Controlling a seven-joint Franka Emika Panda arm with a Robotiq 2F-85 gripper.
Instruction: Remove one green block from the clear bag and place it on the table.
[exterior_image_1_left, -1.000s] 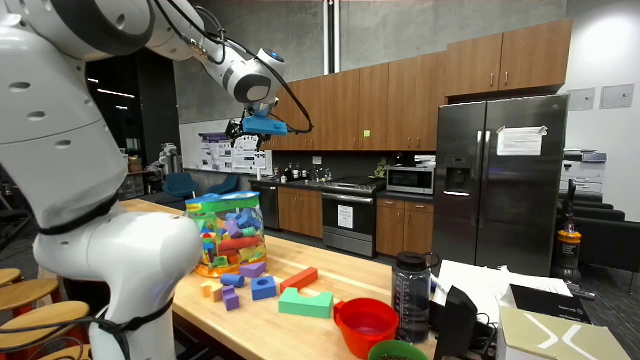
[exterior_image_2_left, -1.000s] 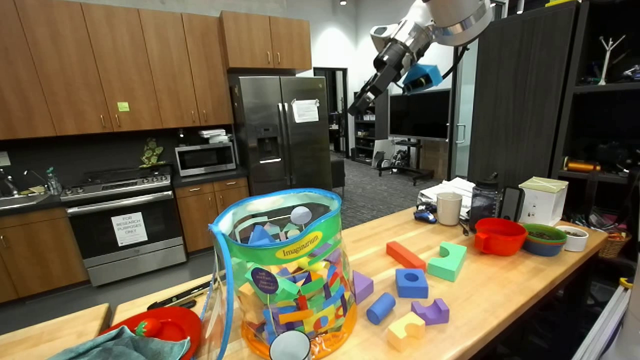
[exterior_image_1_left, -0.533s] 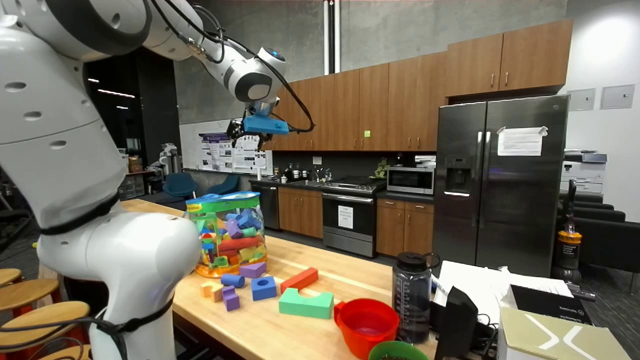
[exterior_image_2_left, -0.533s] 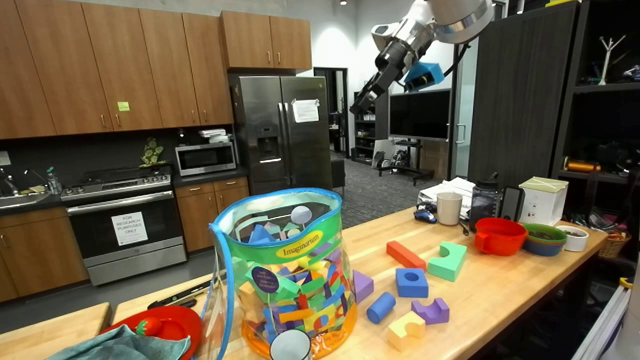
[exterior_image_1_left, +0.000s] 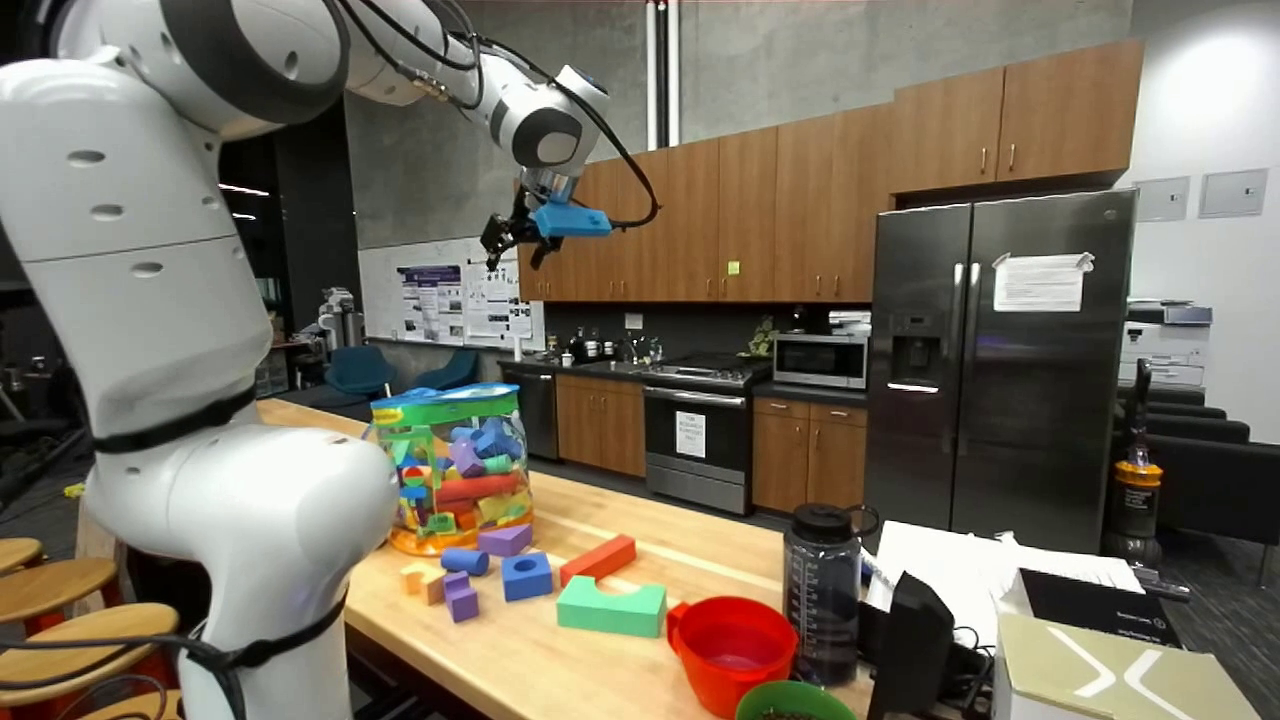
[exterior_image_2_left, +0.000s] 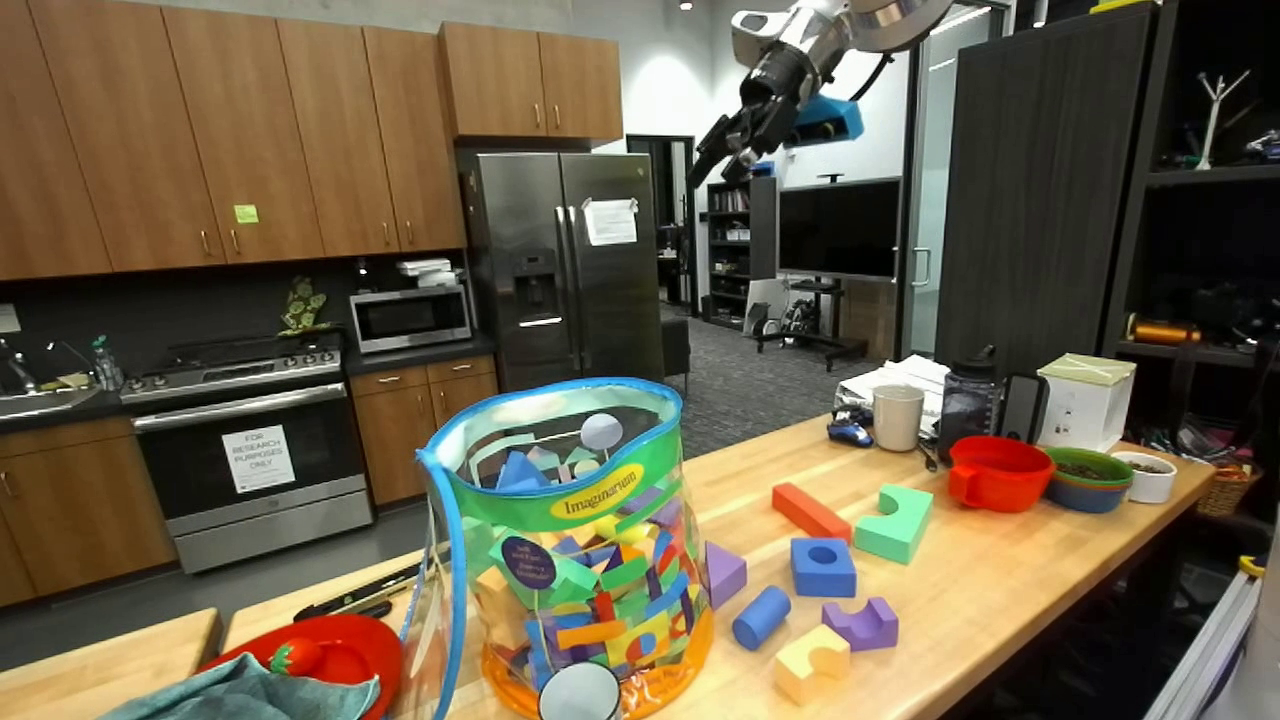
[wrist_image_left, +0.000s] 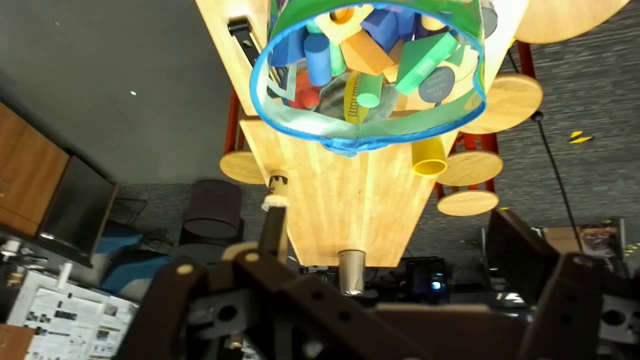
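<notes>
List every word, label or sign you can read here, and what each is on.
"Imaginarium": yellow label on the clear bag.
"FOR RESEARCH PURPOSES ONLY": paper sign on the oven.
Too small or blurred: dark round bag sticker, refrigerator paper, wall posters, water bottle markings, black canister label, black box lettering.

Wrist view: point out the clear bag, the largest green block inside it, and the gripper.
Clear bag (wrist_image_left: 350, 144): wrist view, on its blue rim.
Largest green block (wrist_image_left: 419, 61): wrist view, near its visible middle.
Gripper (wrist_image_left: 390, 220): wrist view, midway between its fingertips.
</notes>
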